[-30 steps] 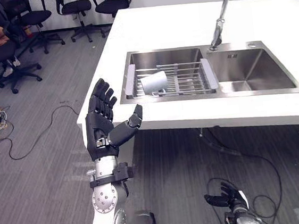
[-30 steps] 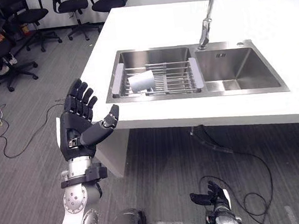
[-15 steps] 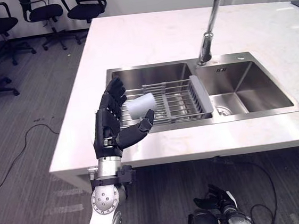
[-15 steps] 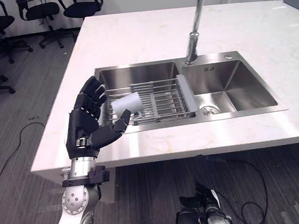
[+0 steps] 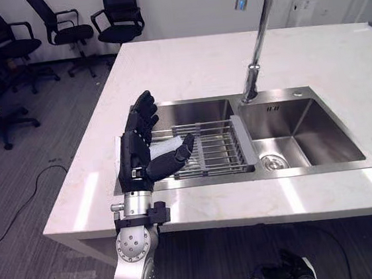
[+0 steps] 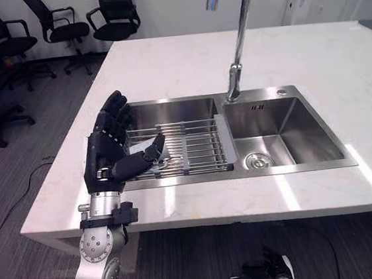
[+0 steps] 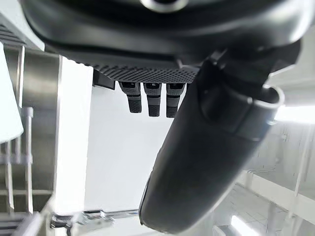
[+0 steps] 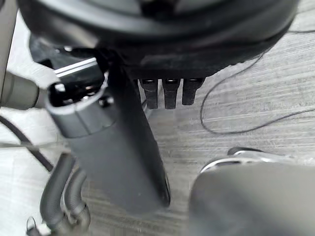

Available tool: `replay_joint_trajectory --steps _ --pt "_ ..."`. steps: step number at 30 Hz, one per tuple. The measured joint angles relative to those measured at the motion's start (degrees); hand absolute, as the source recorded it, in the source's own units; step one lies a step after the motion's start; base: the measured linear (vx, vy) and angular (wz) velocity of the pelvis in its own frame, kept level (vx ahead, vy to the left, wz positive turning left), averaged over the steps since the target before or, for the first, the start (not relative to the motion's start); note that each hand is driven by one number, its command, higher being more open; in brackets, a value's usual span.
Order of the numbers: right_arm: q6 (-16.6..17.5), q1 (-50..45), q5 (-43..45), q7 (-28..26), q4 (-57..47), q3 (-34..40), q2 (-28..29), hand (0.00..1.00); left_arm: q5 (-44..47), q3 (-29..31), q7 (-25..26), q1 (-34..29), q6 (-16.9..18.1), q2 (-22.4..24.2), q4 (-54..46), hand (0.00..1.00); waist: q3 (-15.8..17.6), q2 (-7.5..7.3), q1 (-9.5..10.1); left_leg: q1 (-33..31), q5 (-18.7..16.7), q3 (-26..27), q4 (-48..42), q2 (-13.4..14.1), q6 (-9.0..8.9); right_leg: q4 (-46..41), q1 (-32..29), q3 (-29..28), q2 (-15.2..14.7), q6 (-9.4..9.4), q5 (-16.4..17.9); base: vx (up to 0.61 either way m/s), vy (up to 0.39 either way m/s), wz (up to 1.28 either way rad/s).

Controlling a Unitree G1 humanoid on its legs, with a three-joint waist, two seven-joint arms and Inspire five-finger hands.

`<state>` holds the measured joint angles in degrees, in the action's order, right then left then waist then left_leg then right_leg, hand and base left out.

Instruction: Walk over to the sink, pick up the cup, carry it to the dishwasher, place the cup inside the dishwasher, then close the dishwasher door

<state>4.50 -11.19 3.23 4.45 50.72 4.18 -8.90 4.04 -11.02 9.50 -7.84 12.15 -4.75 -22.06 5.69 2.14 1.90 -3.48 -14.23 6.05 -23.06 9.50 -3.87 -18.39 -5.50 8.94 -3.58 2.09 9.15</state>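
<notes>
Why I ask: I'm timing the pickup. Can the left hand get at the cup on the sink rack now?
Probably yes: the left hand is open, raised near the cup on the rack, and nothing visible blocks the way.

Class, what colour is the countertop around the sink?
The countertop is white with faint pale veining; it shows best in the left eye view.

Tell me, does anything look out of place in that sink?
The cup lies tipped on its side on the rack over the left basin, half hidden behind the open left hand. Nothing looks spilled or broken.
</notes>
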Motion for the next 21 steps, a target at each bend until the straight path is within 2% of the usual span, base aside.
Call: replay_joint_trajectory --steps 1,2,7,13,17,21 --pt "0.0 0.6 0.0 -0.2 0.7 0.1 0.0 0.9 -1.0 -0.1 0.0 0.6 -0.3 0.0 0.6 0.9 0.0 0.05 0.06 0.8 0.6 -0.7 3.5 -0.7 -0.64 1.9 0.2 -0.1 0.0 0.35 -1.5 0.05 0.077 0.19" --pt "-0.1 1.0 0.0 -0.3 1.0 0.1 0.2 0.9 -1.4 -0.1 0.0 0.8 -0.5 -0.1 0.9 0.9 0.1 -0.03 0.2 1.3 1.1 -0.6 4.7 -1.0 -0.56 2.9 0.6 -0.4 0.0 0.33 -2.1 0.06 0.129 0.05" --pt "0.0 1.5 0.0 -0.7 0.8 0.1 2.0 0.9 -6.0 -1.8 -0.1 2.2 -1.8 -1.7 3.2 0.9 -0.1 -1.04 0.17 5.2 4.6 -0.5 10.1 -3.7 0.68 6.3 3.4 -2.3 -1.7 1.2 -3.3 0.02 0.065 -0.01" --pt "0.0 2.8 -0.1 -1.0 2.9 0.1 2.1 0.9 -11.0 -3.0 -1.3 6.4 -2.1 -4.2 10.9 0.9 -1.3 -0.05 -0.42 7.4 8.1 -0.6 17.9 -3.3 0.13 12.0 3.7 -3.7 0.0 0.61 -7.7 -0.05 -0.021 -0.12" --pt "0.0 3.4 -0.1 -1.1 3.2 0.2 1.7 0.9 -13.4 -3.0 -1.8 7.2 -3.7 -6.0 15.9 0.9 -1.4 -0.15 -1.5 7.4 8.7 -0.4 19.0 -3.6 0.23 15.7 4.0 -5.1 0.2 0.68 -10.7 -0.08 0.01 -0.21" --pt "0.0 3.0 -0.1 -1.6 3.3 0.1 1.3 0.9 -15.6 -3.0 -2.3 7.8 -4.3 -7.8 19.3 0.9 -1.5 -0.32 -1.71 7.1 8.9 0.0 19.1 -4.0 0.43 19.2 4.9 -5.5 0.0 0.49 -12.9 -0.07 0.024 -0.11"
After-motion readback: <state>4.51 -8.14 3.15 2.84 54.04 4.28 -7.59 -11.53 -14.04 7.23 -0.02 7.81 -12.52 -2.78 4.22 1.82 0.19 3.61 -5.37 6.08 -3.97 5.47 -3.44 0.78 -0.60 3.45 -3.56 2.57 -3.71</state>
